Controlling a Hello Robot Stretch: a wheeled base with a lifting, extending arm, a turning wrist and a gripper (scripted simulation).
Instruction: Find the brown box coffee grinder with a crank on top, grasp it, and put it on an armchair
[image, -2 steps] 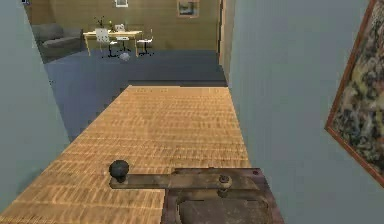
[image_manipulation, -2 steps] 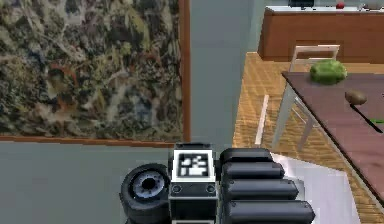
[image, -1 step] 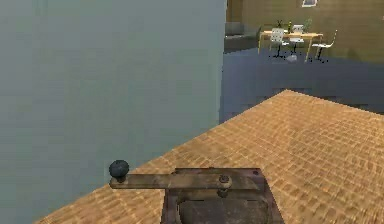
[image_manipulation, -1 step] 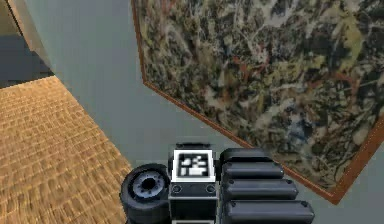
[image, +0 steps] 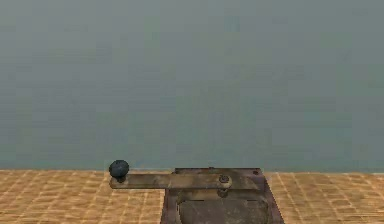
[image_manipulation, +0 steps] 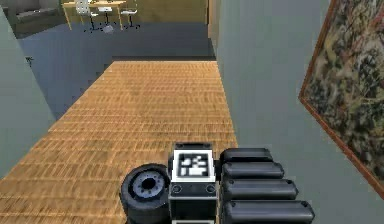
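A brown box coffee grinder (image: 222, 198) sits at the forward view's bottom edge, seen from close by. Its flat crank (image: 150, 181) runs left along the top and ends in a dark round knob (image: 119, 169). Wooden floor and a grey-blue wall lie behind it. In the arm side view the arm is drawn in at the bottom edge, with a white marked square (image_manipulation: 193, 166) and stacked dark segments (image_manipulation: 258, 186). The gripper's (image_manipulation: 147, 192) dark round body lies left of the square. Its far end is not distinguishable, so I cannot tell whether it holds anything.
A wooden floor (image_manipulation: 150, 110) runs up the arm side view between grey walls. A large framed painting (image_manipulation: 352, 90) hangs on the right wall. Beyond it are a darker floor, a table with chairs (image_manipulation: 100, 12), and a dark grey seat (image_manipulation: 28, 12) at the top left.
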